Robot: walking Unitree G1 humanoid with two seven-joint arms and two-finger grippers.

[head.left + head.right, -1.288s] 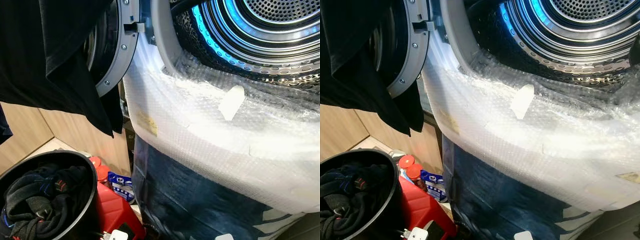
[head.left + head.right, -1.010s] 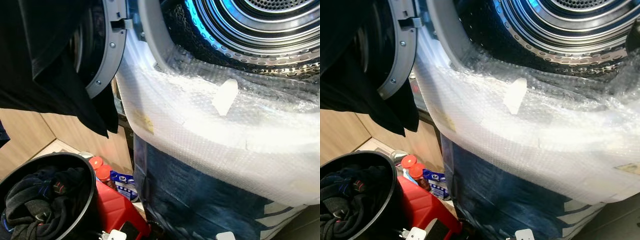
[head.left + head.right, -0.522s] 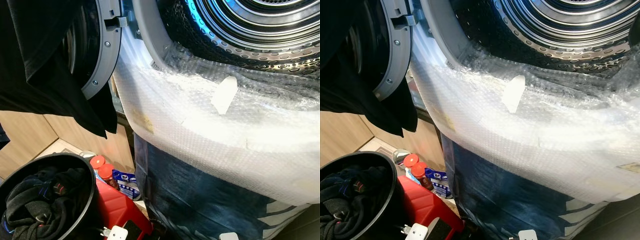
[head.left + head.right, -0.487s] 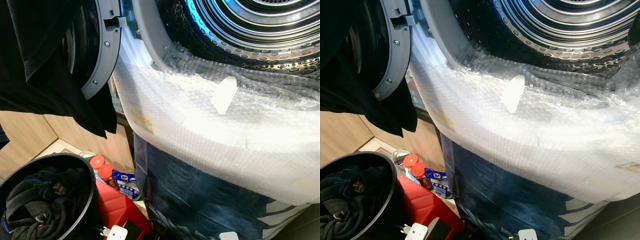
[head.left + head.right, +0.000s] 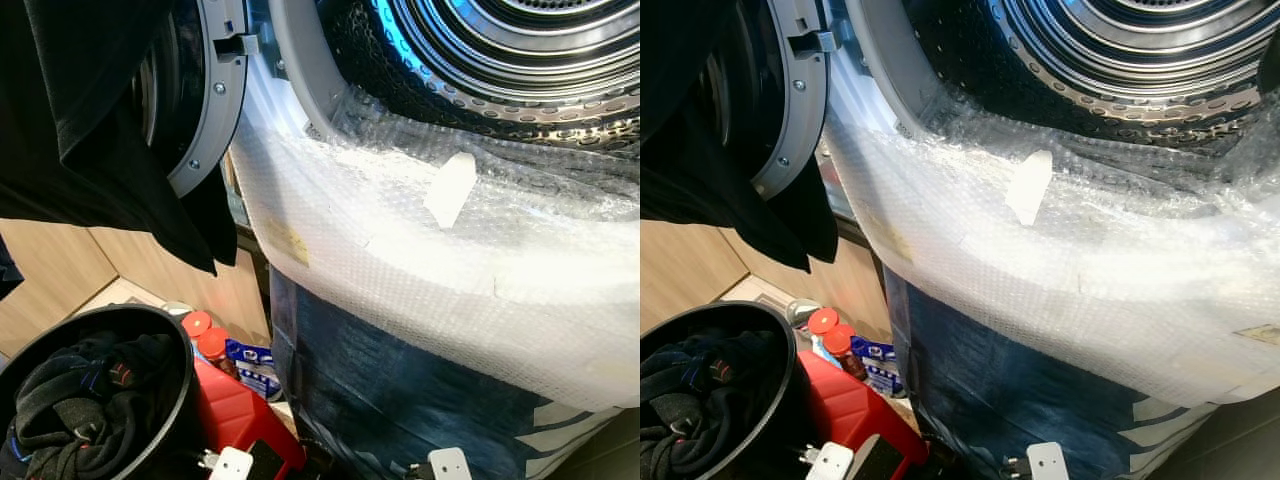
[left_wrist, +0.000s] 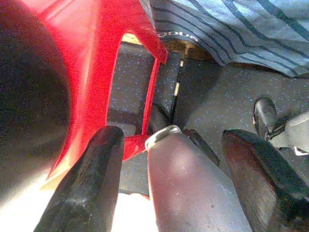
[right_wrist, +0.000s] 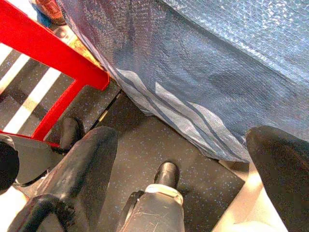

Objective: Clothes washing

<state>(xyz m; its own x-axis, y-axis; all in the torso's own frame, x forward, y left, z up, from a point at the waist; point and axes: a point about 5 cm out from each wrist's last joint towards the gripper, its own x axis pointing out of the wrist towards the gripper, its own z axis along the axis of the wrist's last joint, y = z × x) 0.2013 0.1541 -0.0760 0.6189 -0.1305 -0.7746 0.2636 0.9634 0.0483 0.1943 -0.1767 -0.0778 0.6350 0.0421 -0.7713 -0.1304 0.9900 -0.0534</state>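
The washing machine drum point(image 5: 520, 70) stands open in front of me, its steel inside lit blue. Bubble wrap point(image 5: 420, 250) covers the lower rim, and a blue sheet point(image 5: 380, 390) hangs over the front below it. The round door point(image 5: 205, 100) is swung open to the left, with a black garment point(image 5: 90, 120) draped over it. A black bucket point(image 5: 175, 395) at the lower left holds dark clothes point(image 5: 80, 410). My left gripper point(image 6: 172, 136) hangs open near the floor beside a red stool point(image 6: 104, 63). My right gripper point(image 7: 183, 135) hangs open over the dark floor by the blue sheet point(image 7: 203, 67).
A red stool point(image 5: 235, 415) stands between the bucket and the machine. Two red-capped bottles point(image 5: 205, 335) and a blue packet point(image 5: 250, 360) sit behind it. White parts of my grippers show at the bottom edge. Wooden panels point(image 5: 50, 285) close off the left.
The camera has shifted slightly, so the scene sits a little differently and the white parts of my grippers at the bottom edge show more. The things themselves have not moved.
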